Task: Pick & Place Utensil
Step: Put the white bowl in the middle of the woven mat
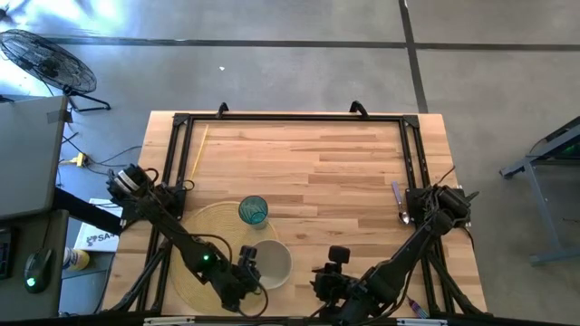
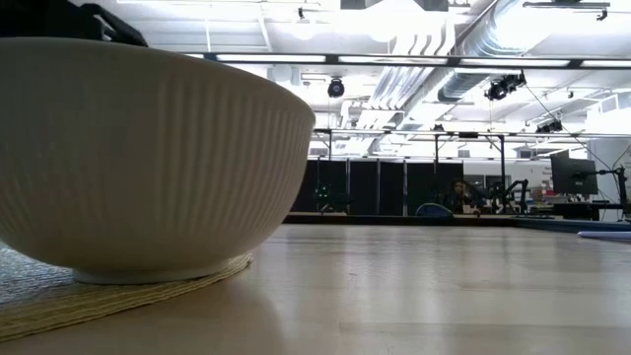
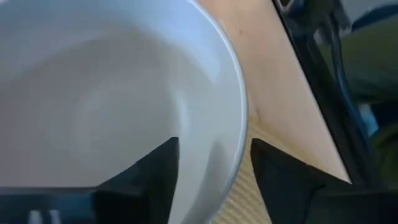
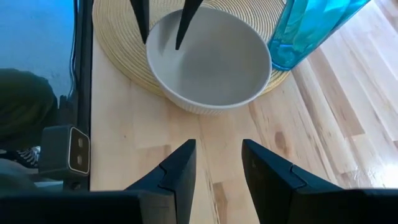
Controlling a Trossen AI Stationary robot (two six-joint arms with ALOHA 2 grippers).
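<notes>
A white ribbed bowl [image 1: 274, 263] stands on a round woven placemat [image 1: 210, 237], next to a blue glass cup [image 1: 253, 210]. The utensil, a spoon with a purple handle [image 1: 400, 204], lies flat on the table near its right edge, far from both grippers. My left gripper [image 3: 214, 168] is open at the bowl's left rim [image 3: 239, 124], one finger inside the bowl and one outside over the mat. My right gripper [image 4: 217, 163] is open and hovers over bare wood just right of the bowl [image 4: 211, 65].
A black frame [image 1: 290, 118] runs along the table's far, left and right sides. A thin yellow stick [image 1: 198, 149] lies by the left rail. Bare wood [image 1: 317, 172] fills the middle and far part of the table. A fan stands on the floor beyond.
</notes>
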